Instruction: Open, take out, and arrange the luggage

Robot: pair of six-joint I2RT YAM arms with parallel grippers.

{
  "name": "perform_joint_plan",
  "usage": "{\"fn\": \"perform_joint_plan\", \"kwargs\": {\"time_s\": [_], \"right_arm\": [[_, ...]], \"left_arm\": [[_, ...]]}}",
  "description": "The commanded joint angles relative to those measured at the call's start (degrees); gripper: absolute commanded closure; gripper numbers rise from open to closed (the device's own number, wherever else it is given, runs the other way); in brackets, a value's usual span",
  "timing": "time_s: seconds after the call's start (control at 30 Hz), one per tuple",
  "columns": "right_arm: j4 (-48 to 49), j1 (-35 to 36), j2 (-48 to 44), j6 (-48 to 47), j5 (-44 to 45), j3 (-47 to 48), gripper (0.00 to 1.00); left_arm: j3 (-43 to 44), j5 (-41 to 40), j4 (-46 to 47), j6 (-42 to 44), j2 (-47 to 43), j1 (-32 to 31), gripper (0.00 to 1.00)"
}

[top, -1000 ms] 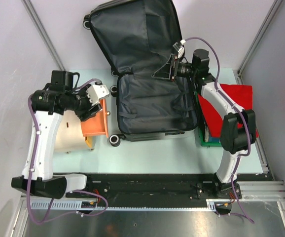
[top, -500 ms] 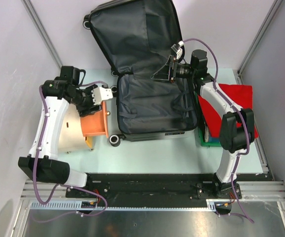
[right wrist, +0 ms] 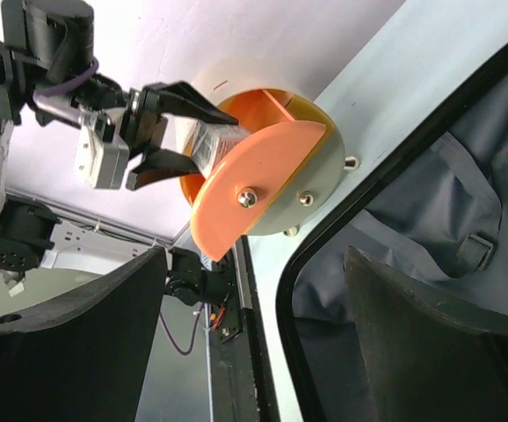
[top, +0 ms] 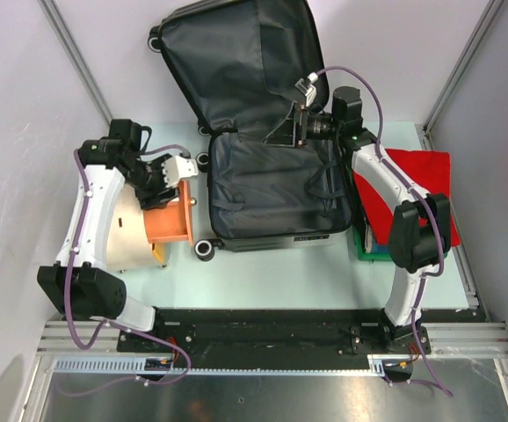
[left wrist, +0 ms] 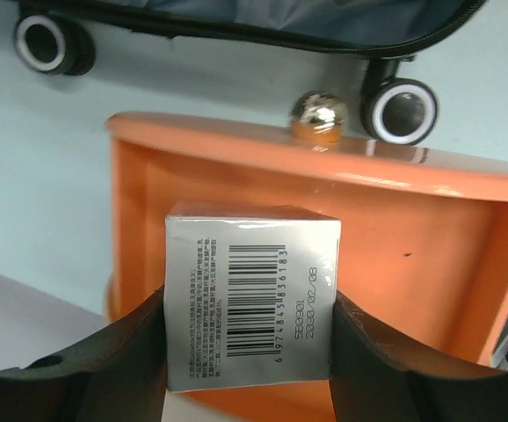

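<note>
One box (left wrist: 250,294) pinched by its sides in the left gripper (left wrist: 250,334), jaws partway apart to match its width, barcode face toward the wrist; straight beyond the fingers, the open orange drawer (left wrist: 395,255), so probably a plain lowering by the left arm, the nearer one. Just right of that drawer, the luggage (top: 272,189), lying open mid-table, lid against the back wall, wheels leftward. Over its far edge, the right gripper (top: 287,132), spread wide, holding nothing
</note>
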Motion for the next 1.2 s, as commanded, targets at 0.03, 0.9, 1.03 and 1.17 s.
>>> {"fn": "perform_joint_plan", "kwargs": {"time_s": [0.03,0.9,1.03,1.17], "right_arm": [[-9.65,2.26,1.88,-11.89,0.67,5.68,0.14],[-27.98,20.27,11.63,-45.74,11.13,18.34,0.52],[-25.78,24.14,14.8,-46.01,12.71,21.23,0.52],[-25.25,25.12,17.0,-44.87,12.71,24.31,0.52]], "left_arm": [[10.11,3.74,-6.0,-1.03,1.0,2.28,0.29],[20.6,6.73,2.87,-50.69,3.56,29.26,0.16],[13.3,5.41,6.12,-51.92,0.31,30.5,0.17],[14.94,13.05,8.75,-51.3,1.43,29.45,0.19]]}}
